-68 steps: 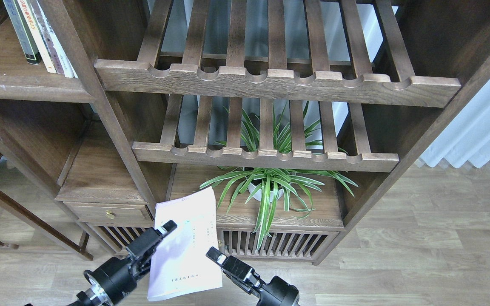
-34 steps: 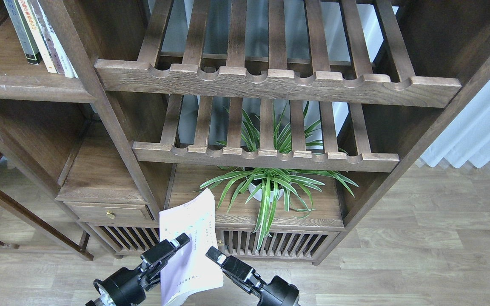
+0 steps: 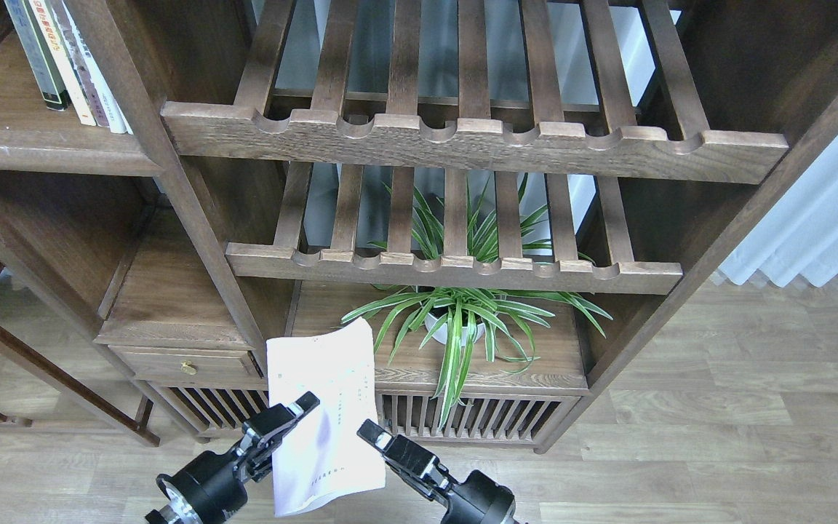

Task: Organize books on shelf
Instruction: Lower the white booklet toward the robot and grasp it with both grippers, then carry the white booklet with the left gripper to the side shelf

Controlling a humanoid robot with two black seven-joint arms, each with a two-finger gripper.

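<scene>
A thin pale lavender-white book (image 3: 326,407) hangs low in front of the cabinet, between my two grippers, its cover facing me. My left gripper (image 3: 281,426) is shut on the book's left edge. My right gripper (image 3: 379,444) touches the book's right edge; its fingers cannot be told apart. The shelf (image 3: 41,149), a solid dark-brown board with a rounded front edge, is at the upper left. Several books (image 3: 66,62) stand upright on it, only their spines showing. No yellow-green cover or red "300" title can be made out.
Two slatted racks with notched front rails (image 3: 463,142) (image 3: 455,266) fill the middle. A potted spider plant (image 3: 455,320) stands on the low cabinet top below them. A small drawer (image 3: 186,364) is at the lower left. A pale curtain (image 3: 826,225) and wood floor are at the right.
My left gripper has moved slightly right with the book. The book swung narrower, then turned back to face me more broadly. The right gripper has barely shifted.
</scene>
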